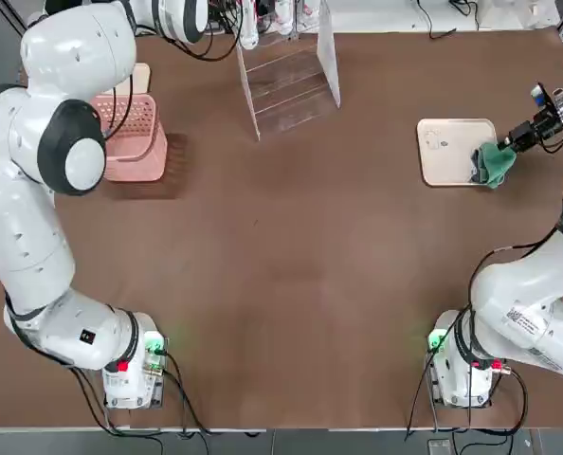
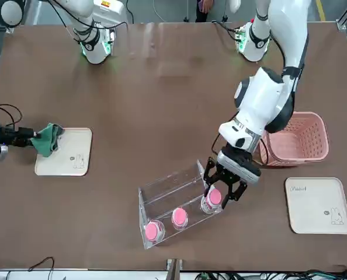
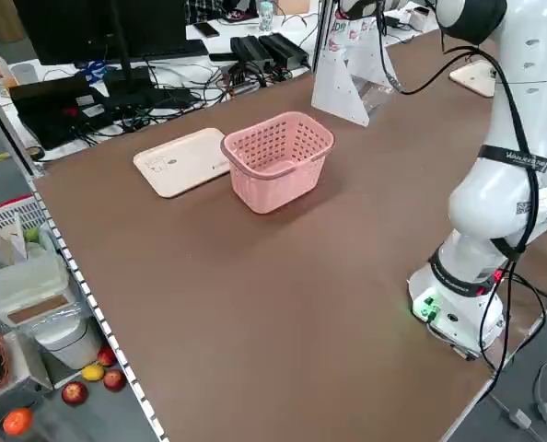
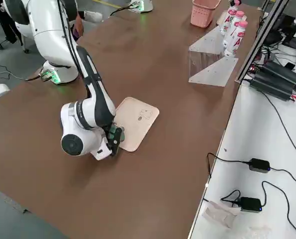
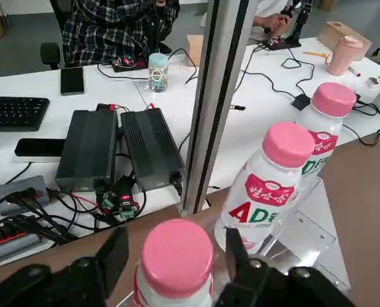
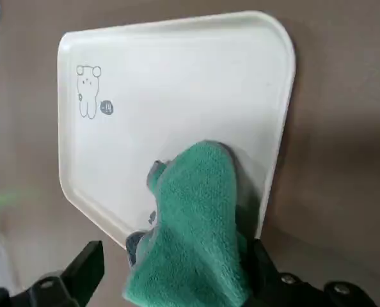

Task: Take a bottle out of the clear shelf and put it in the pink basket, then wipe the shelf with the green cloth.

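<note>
Left gripper (image 2: 224, 191) jaws partly open, straddling smooth pink-capped bottle (image 2: 212, 199) in the clear shelf (image 2: 172, 198), not clamped. Right gripper (image 6: 171, 281) wide open around fuzzy green cloth (image 6: 193, 220) at tray (image 6: 177, 96) edge.

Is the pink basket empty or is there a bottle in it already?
Empty. The left side view shows only the bare inside of the pink basket; three bottles stand in the clear shelf.

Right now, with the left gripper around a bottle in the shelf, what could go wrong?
The left gripper straddles the end bottle with a neighbour bottle close by; a finger may bump it. The light clear shelf could shift on lifting. The right gripper may drag the cream tray along with the green cloth.
</note>
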Controlling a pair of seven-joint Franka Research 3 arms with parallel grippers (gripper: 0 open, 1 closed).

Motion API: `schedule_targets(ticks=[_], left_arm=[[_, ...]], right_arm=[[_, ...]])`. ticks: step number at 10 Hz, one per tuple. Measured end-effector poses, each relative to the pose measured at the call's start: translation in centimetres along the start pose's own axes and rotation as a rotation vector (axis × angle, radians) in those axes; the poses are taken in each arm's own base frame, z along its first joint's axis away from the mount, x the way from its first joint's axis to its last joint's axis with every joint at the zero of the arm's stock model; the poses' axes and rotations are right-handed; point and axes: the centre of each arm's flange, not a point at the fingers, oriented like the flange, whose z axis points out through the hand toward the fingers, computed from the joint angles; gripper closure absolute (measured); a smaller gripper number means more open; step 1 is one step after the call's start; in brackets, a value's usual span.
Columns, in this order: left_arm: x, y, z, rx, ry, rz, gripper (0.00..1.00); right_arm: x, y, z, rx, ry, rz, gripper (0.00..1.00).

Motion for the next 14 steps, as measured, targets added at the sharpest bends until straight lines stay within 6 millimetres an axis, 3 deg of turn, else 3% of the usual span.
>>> schedule_targets(ticks=[2, 3, 5, 7, 9, 11, 13, 14], left_arm=[[-0.1, 0.0, 0.0, 0.004, -0.001, 0.010, 0.39], [0.0, -0.1, 0.0, 0.005, -0.001, 0.014, 0.48], [0.0, -0.1, 0.0, 0.007, 0.001, 0.014, 0.55], [0.0, -0.2, 0.0, 0.008, 0.002, 0.002, 0.55], [0.4, -0.1, -0.5, 0.008, 0.008, -0.013, 0.55], [1.9, 0.2, -2.3, 0.007, 0.013, -0.036, 0.55], [3.7, 0.6, -5.3, 0.010, -0.056, -0.038, 0.55], [4.5, 0.5, -7.4, 0.026, -0.118, -0.022, 0.55]], right_arm=[[0.0, 0.2, 0.5, 0.007, -0.003, 0.020, 0.15], [0.0, 0.2, 0.4, 0.007, -0.002, 0.025, 0.33], [0.0, 0.2, 0.3, 0.006, 0.001, 0.036, 0.65], [0.1, 0.1, 0.2, 0.013, -0.001, 0.052, 0.97], [0.6, -0.7, -0.7, 0.042, -0.013, 0.042, 0.98], [2.5, -3.2, -3.1, 0.080, -0.041, 0.080, 0.98], [5.7, -7.9, -5.0, 0.075, -0.075, 0.134, 0.98], [7.8, -11.7, -5.7, 0.060, -0.097, 0.152, 0.98]])
